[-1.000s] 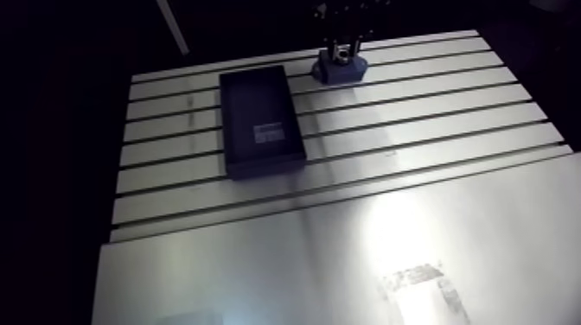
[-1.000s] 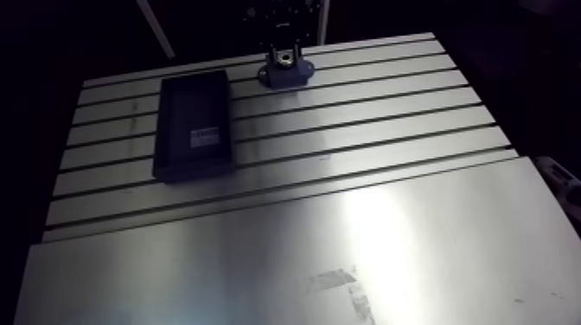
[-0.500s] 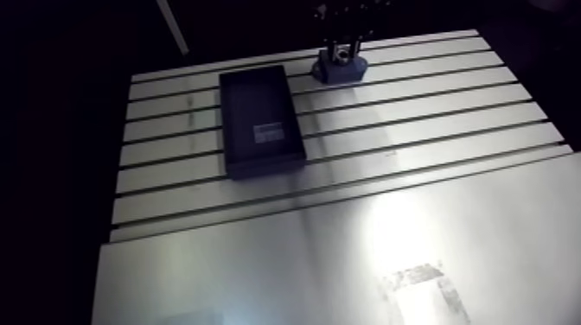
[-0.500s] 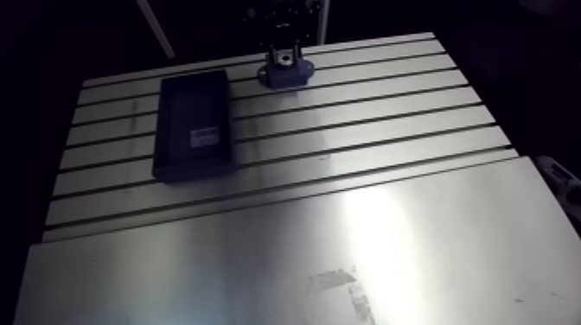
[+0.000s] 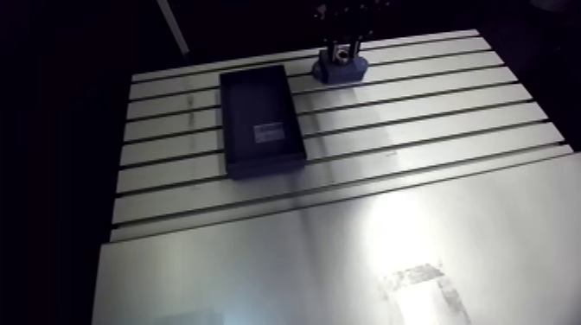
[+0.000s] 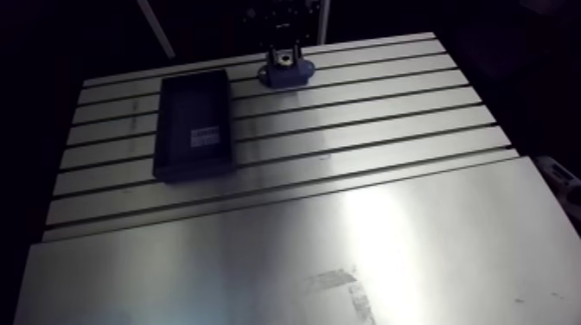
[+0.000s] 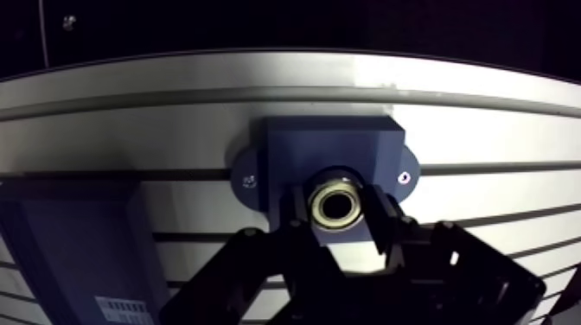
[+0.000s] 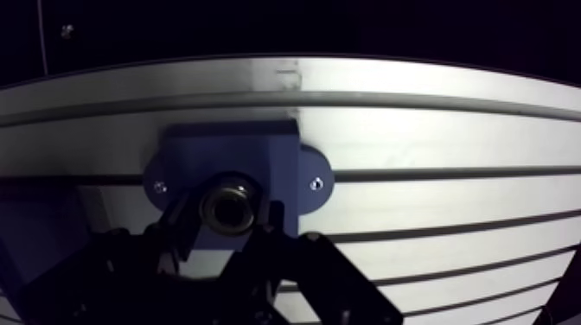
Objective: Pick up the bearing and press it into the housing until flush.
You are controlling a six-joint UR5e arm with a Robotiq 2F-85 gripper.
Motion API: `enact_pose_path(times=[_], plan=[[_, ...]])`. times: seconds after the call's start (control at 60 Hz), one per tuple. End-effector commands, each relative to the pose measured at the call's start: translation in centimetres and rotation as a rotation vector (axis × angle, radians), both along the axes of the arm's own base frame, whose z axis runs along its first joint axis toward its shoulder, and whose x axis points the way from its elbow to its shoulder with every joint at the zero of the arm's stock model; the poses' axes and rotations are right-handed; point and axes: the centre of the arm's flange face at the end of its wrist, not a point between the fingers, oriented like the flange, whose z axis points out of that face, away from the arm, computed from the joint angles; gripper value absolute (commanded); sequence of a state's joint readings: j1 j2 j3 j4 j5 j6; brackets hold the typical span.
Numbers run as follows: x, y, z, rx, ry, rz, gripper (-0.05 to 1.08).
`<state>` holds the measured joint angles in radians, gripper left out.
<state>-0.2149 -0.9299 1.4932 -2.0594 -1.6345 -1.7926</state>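
The blue housing (image 7: pixel 328 156) is bolted by two flange screws near the table's far edge, and shows small in the arm view (image 5: pixel 339 69). The metal ring bearing (image 7: pixel 335 206) is pinched between my two dark fingers (image 7: pixel 380 220), right over the housing's bore. My gripper (image 7: pixel 337 212) is shut on the bearing and stays still over the housing (image 6: pixel 285 73). How deep the bearing sits in the bore is hidden by the fingers.
A black rectangular tray (image 5: pixel 259 121) with a small white label lies on the slotted table (image 5: pixel 415 130) to the left of the housing, and beside the gripper in the wrist view (image 7: pixel 69 242). A smooth plate (image 5: pixel 346 259) covers the table's near half.
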Motion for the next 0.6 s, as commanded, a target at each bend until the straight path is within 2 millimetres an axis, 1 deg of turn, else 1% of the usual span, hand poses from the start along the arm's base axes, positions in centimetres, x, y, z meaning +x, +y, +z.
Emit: enact_pose_path(times=[0.017, 0.6], plan=[[0.01, 0.11, 0.0, 0.001, 0.0, -0.002, 0.66], [0.05, 0.21, -0.04, 0.001, 0.0, -0.003, 0.66]])
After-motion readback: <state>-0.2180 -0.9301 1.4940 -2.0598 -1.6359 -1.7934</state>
